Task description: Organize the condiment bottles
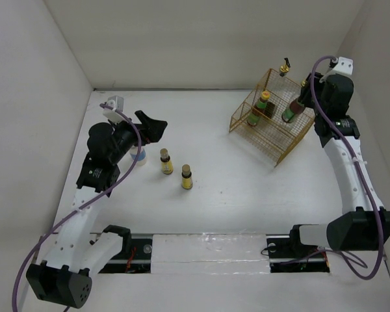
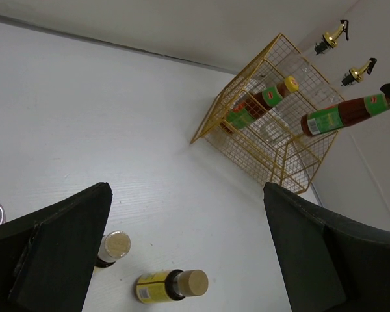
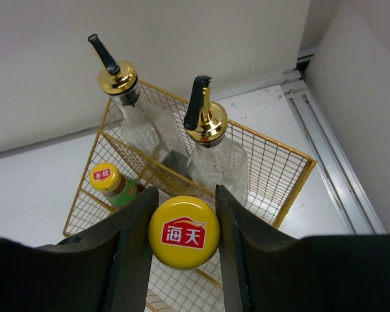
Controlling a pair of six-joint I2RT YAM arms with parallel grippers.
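My right gripper is shut on the yellow cap of a green-red-labelled bottle. It holds the bottle over the right part of the gold wire basket. The second such bottle stands inside the basket. Two clear glass bottles with gold pourers stand at the basket's far side. Two small yellow brown-capped bottles stand at the table's middle left. My left gripper is open and empty above them. The white blue-banded bottle is partly hidden under the left arm.
The basket stands at the back right, near the right wall. White walls close the table at the back and both sides. The left wrist view shows the two small yellow bottles below the open fingers.
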